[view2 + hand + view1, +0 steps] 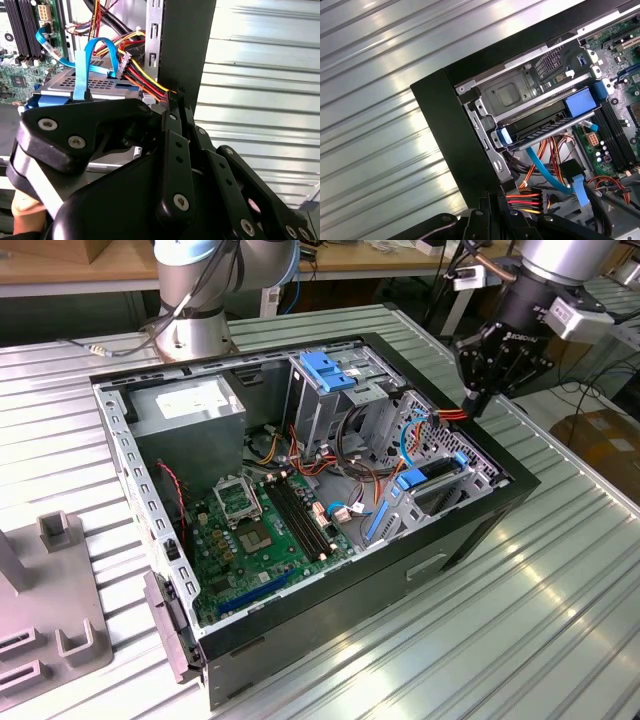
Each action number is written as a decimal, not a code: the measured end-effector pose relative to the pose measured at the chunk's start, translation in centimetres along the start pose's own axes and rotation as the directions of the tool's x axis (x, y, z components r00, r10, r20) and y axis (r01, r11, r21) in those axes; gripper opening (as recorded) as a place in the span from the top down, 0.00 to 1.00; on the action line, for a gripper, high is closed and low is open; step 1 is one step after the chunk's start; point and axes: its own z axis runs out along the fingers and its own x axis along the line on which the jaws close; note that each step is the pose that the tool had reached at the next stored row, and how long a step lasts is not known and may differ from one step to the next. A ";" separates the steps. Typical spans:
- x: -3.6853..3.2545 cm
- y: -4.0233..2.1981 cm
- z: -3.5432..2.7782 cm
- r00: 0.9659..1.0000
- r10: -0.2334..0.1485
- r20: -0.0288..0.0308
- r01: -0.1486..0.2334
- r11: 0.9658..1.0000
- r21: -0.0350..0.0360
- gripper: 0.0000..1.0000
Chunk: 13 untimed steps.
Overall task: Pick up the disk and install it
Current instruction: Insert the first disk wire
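Looks close to done. Shows the disk [435, 493] already lying flat in the bay at the corner of the computer case [300, 625], blue rails alongside. Finds the gripper [476, 402] above the case edge, closed on a cable connector, tip beside the coloured wires [450, 416]. Cannot tell whether fully seated.

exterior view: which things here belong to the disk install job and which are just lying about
For the job:
disk, sitting in the front drive bay
gripper, by the case rim
computer case

Just there:
grey fixture on the table
power-supply box
motherboard
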 end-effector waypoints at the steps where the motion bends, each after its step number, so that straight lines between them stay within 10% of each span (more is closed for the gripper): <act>1: -0.11 0.06 0.01 1.000 0.001 0.000 -0.001 1.000 0.000 0.84; 13: -0.57 0.28 0.06 0.995 0.098 0.002 -0.098 0.995 -0.001 0.84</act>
